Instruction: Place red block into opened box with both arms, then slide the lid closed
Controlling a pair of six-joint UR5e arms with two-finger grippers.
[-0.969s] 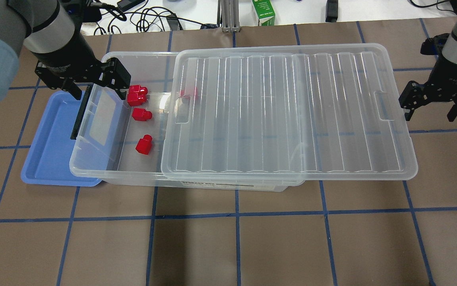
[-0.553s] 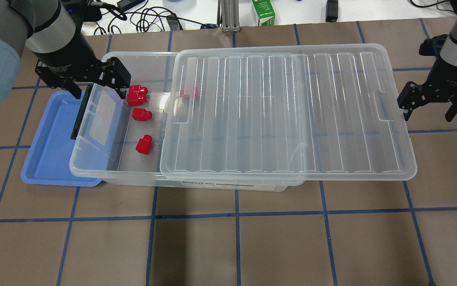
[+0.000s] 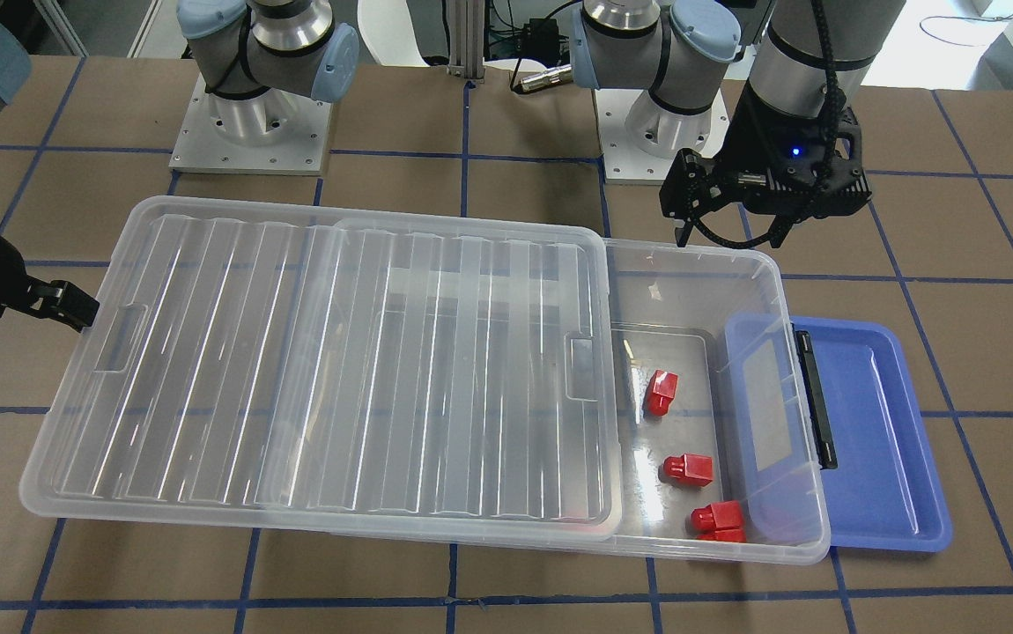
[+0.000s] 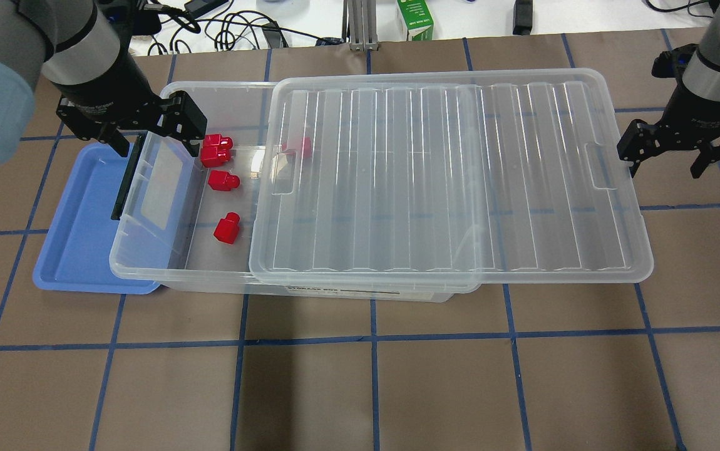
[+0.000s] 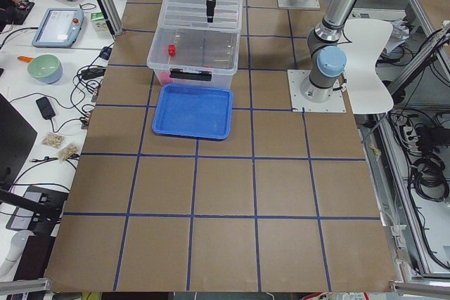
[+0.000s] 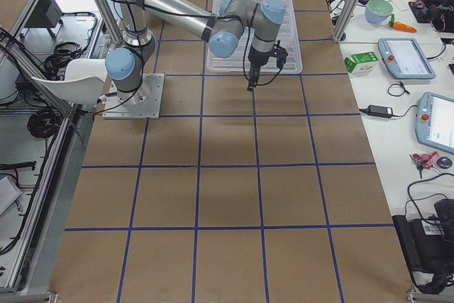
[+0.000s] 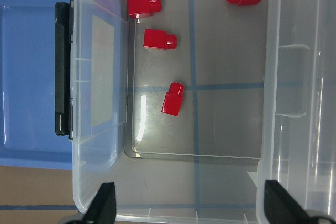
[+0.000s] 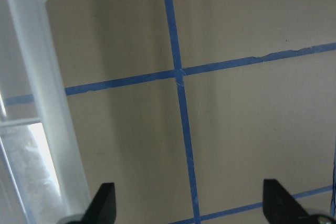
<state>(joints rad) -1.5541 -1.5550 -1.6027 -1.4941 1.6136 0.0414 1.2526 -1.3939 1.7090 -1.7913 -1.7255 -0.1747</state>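
Note:
The clear box (image 4: 147,270) lies across the table with its black bar (image 4: 123,181) at the left end. Several red blocks (image 4: 227,227) rest on its open left floor, and one (image 4: 300,146) shows through the lid. The ribbed lid (image 4: 447,181) covers most of the box and overhangs its right end. My left gripper (image 4: 150,131) hovers open and empty over the box's far left corner, above the blocks (image 7: 172,99). My right gripper (image 4: 670,156) is open, one finger close against the lid's right short edge (image 8: 31,77).
A blue tray (image 4: 78,213) sits under the box's left end. A green carton (image 4: 415,19) and cables (image 4: 235,28) lie beyond the table's far edge. Brown gridded table surface stretches in front of the box.
The lid has slid a little to the left over the box. My right gripper has moved left and slightly farther back with it. The left gripper has stayed put.

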